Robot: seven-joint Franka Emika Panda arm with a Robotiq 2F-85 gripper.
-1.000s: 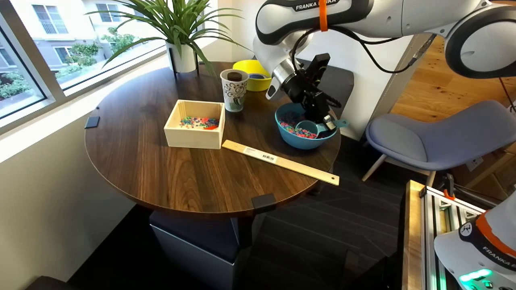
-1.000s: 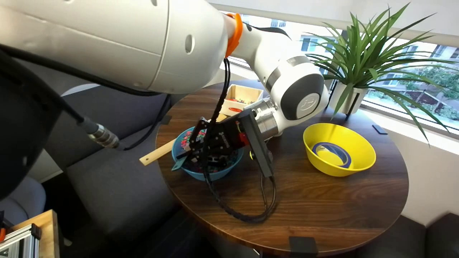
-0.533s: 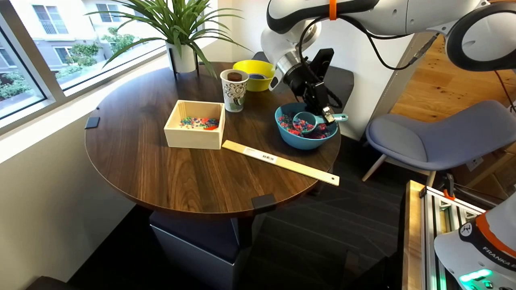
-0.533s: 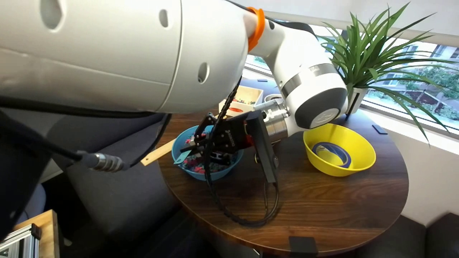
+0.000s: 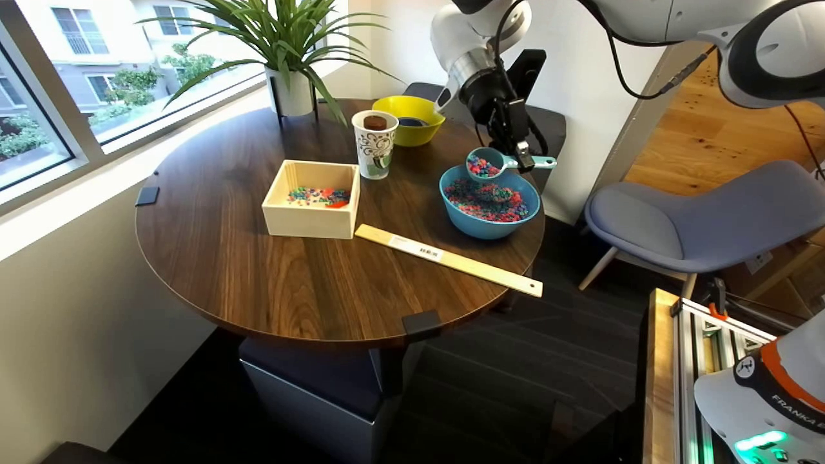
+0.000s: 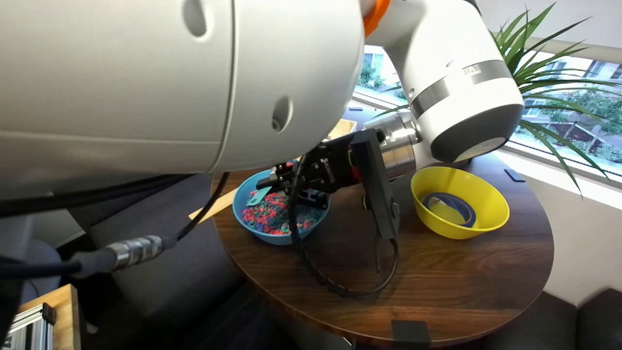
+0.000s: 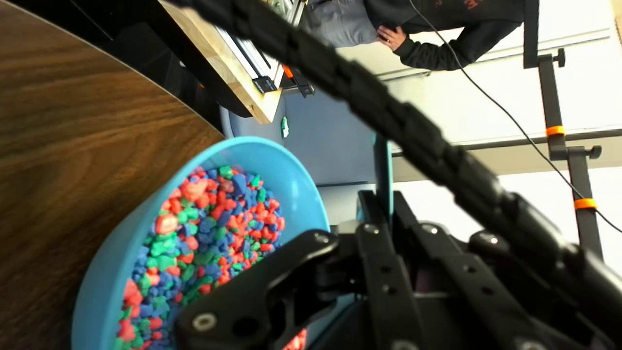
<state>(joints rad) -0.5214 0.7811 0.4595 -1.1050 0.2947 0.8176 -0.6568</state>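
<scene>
My gripper (image 5: 525,161) is shut on the handle of a teal scoop (image 5: 545,163). The scoop is above the blue bowl (image 5: 486,228), its cup full of red, blue and green bits. The bowl holds many more of these bits (image 5: 483,203). In an exterior view the gripper (image 6: 267,183) hides most of the scoop; only its handle end (image 6: 259,196) shows over the bowl (image 6: 291,239). In the wrist view the scoop handle (image 7: 383,167) stands between the fingertips (image 7: 381,199), with the bowl (image 7: 104,282) at left. The scoop's cup is hidden there.
A wooden box (image 5: 309,222) with some bits stands on the round table (image 5: 258,277). A paper cup (image 5: 375,148), a wooden ruler (image 5: 464,263) and a yellow bowl (image 5: 419,136) with a blue tape roll (image 6: 469,214) surround it. A potted plant (image 5: 293,93) stands behind.
My gripper has risen out of the blue bowl with the scoop. The scoop was low among the bits and is now above the rim, filled. The bowl and other objects stay put.
</scene>
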